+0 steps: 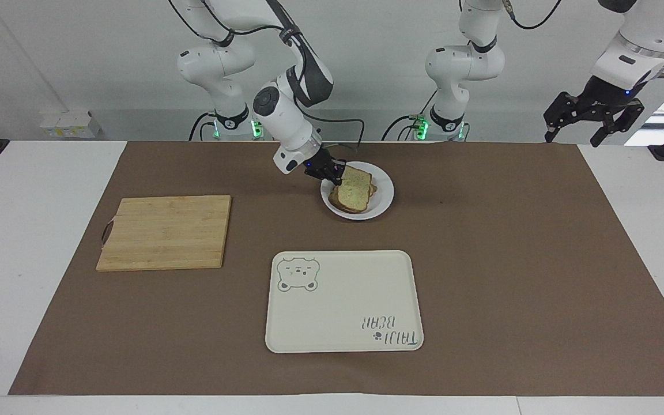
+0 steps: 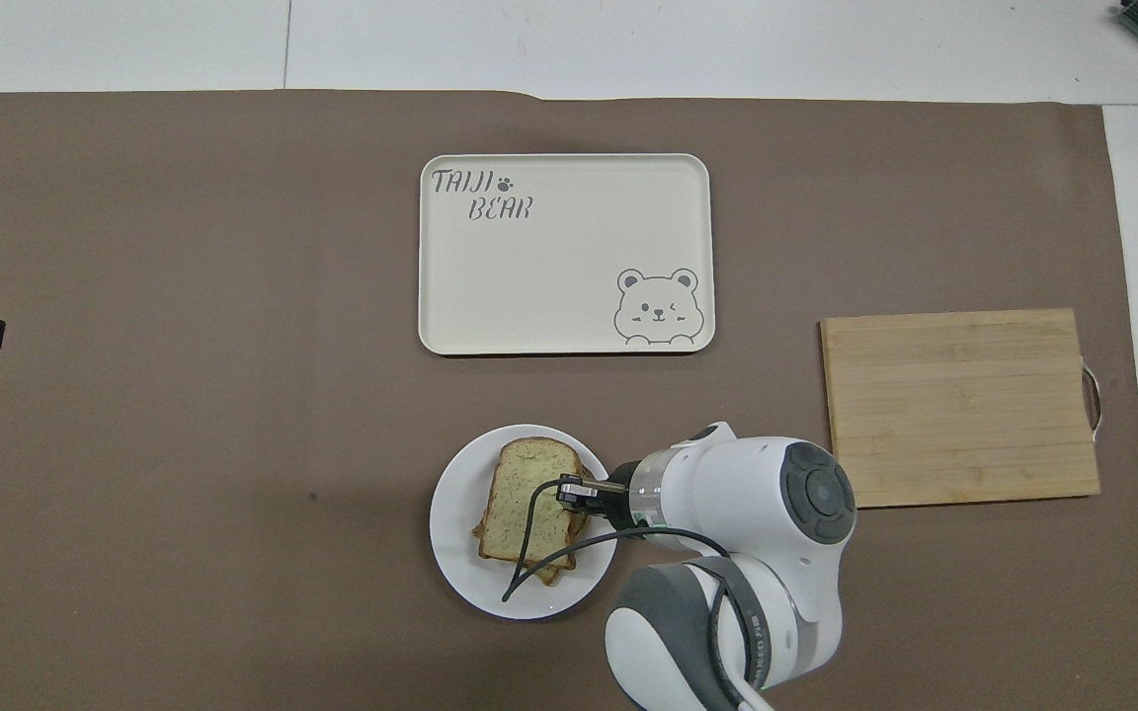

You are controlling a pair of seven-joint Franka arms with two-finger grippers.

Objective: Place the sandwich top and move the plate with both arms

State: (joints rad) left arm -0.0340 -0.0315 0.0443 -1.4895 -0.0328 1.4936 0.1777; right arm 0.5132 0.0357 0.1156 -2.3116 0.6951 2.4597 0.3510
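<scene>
The sandwich top (image 1: 356, 183) (image 2: 527, 496) lies almost flat on the lower bread on the white plate (image 1: 385, 195) (image 2: 450, 538), covering the egg. My right gripper (image 1: 333, 172) (image 2: 577, 491) is low over the plate's rim on the cutting board's side, shut on the edge of the sandwich top. My left gripper (image 1: 572, 141) hangs open and empty, high over the left arm's end of the table, where that arm waits.
A cream bear-print tray (image 1: 343, 300) (image 2: 564, 257) lies farther from the robots than the plate. A wooden cutting board (image 1: 165, 230) (image 2: 959, 405) sits toward the right arm's end. A brown mat (image 1: 510, 259) covers the table.
</scene>
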